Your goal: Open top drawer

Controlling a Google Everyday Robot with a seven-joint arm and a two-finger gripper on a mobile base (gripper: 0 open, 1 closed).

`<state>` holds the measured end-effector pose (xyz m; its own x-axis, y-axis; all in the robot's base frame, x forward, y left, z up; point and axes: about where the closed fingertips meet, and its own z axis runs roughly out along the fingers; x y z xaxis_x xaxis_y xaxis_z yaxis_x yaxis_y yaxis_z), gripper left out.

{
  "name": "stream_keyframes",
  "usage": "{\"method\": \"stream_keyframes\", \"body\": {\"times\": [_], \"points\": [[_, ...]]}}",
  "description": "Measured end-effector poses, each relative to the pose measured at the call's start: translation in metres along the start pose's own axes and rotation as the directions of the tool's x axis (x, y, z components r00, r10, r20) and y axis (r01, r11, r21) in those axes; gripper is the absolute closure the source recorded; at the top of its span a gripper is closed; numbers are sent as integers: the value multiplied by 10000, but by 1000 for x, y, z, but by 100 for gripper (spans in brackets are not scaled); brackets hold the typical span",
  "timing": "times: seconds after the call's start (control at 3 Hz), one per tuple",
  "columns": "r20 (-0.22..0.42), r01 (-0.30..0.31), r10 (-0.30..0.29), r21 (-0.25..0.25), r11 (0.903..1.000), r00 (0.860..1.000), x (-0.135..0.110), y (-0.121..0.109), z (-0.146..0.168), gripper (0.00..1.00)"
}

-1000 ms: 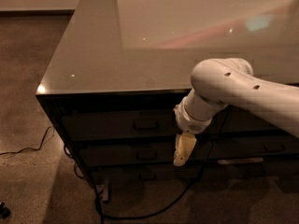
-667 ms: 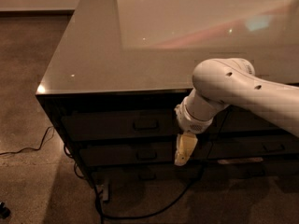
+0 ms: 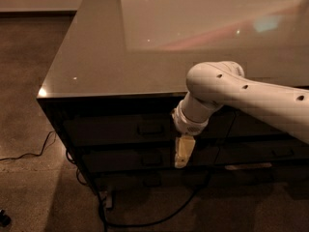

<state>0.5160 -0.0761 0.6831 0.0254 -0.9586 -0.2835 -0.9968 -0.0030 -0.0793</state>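
Observation:
The top drawer is a wide dark front just under the glossy countertop, flush with the cabinet face. Its small rectangular loop handle sits at its centre. My white arm comes in from the right across the cabinet front. The pale yellowish gripper hangs pointing down in front of the drawers. It is a little to the right of the handle and below it, at about the level of the second drawer, apart from the handle.
The countertop juts out above the drawers, with its corner at the left. A second drawer handle lies below the first. Narrower dark drawers fill the right column. Black cables trail over the floor under and left of the cabinet.
The arm and gripper have shifted slightly left and a touch upward, closer to the top drawer's handle. The drawer front has not moved.

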Motion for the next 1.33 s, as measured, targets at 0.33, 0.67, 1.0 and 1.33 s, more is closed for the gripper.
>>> {"method": "stream_keyframes", "body": {"times": [0.33,0.67,1.0,1.33], "points": [[0,0,0,-1,10000,10000,0,0,0,0],[135,-49,51,-162,9999,9999,4,-12,11,0],[40,-120,121,-68,9999,9999,10,-29,21,0],[-47,-177,177,68,9998,9998,13,-41,28,0]]}}
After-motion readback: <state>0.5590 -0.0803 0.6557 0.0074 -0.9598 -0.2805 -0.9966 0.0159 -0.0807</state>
